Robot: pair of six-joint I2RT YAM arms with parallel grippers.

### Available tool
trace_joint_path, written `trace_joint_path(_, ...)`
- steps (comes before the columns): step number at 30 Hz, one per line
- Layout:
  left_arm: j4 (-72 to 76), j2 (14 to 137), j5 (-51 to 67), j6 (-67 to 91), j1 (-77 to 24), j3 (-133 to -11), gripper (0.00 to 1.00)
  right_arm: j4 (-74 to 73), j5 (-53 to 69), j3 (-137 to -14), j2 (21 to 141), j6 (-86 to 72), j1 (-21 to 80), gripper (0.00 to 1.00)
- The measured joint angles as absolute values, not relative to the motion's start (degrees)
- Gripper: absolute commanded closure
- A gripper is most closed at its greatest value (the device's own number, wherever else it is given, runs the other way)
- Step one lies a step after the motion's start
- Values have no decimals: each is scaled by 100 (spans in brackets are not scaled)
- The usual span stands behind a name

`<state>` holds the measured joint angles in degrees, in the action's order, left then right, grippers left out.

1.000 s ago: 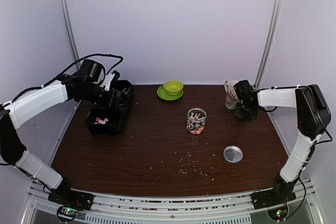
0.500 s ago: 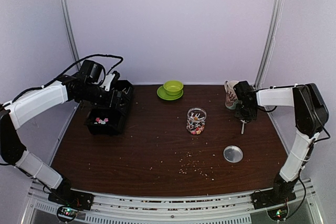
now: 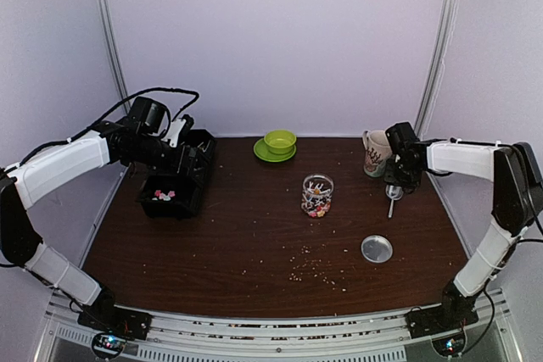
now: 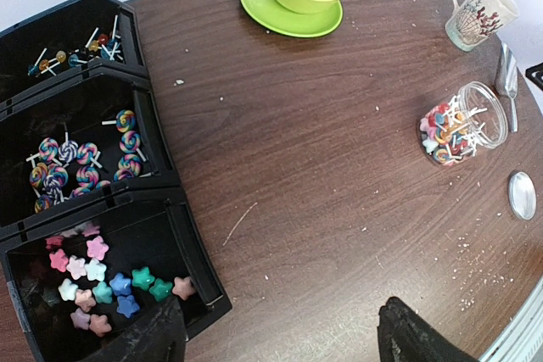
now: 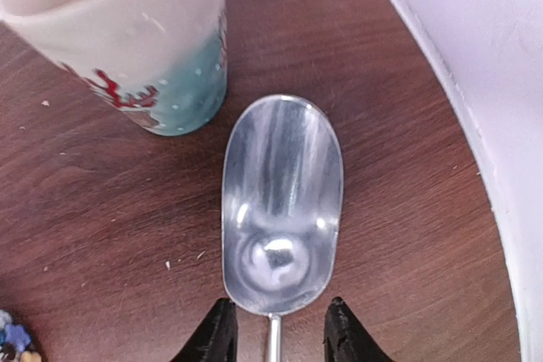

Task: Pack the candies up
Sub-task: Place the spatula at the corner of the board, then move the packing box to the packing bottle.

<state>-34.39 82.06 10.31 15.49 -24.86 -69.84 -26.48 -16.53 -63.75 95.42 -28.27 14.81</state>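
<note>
Pastel star candies (image 4: 93,281) lie in the nearest black bin (image 4: 193,260), and striped lollipops (image 4: 81,163) fill the bin behind it. More candies sit in the open glass jar (image 4: 462,129), mid-table in the top view (image 3: 317,196). My left gripper (image 4: 284,341) hangs open over the bin's corner and the bare table, holding nothing. A metal scoop (image 5: 282,205) lies flat beside the mug (image 5: 127,40). My right gripper (image 5: 278,332) is open, a finger on each side of the scoop's thin handle and not touching it.
A green bowl on a green plate (image 3: 278,143) stands at the back centre. The jar's round metal lid (image 3: 377,248) lies near the front right. Pale crumbs (image 3: 314,267) are scattered over the front of the table. The table's right edge and the wall are close to the scoop.
The scoop, hidden under the right gripper a second ago, now lies partly in view on the table. The right arm has risen slightly. The left arm has not moved.
</note>
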Motion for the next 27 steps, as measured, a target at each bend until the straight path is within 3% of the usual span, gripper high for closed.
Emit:
trace_joint_path(2, -3439, 8206, 1031, 1549, -2486, -6984, 20, -2657, -1651, -6305, 9277, -2766, 1518, 47)
trace_joint_path(6, -3439, 8206, 1031, 1546, -2486, -6984, 20, -2663, -1647, -6082, 8796, -2602, 1658, 43)
trace_joint_path(8, -3439, 8208, 1031, 1546, -2486, -6984, 20, -2663, -1592, -5953, 8589, -2554, 1782, 33)
trace_joint_path(10, -3439, 8208, 1031, 1546, -2486, -6984, 19, -2639, -1455, -5833, 8396, -2528, 1881, 14)
trace_joint_path(12, -3439, 8208, 1031, 1546, -2486, -6984, 19, -2567, -1221, -5734, 8246, -2502, 1938, 8)
trace_joint_path(17, -3441, 8208, 1031, 1546, -2486, -6984, 18, -2224, -346, -5671, 8040, -2453, 1999, 0)
trace_joint_path(27, -3444, 8208, 1028, 1540, -2486, -6984, 17, -1133, 1411, -6042, 8803, -2943, 2123, 4)
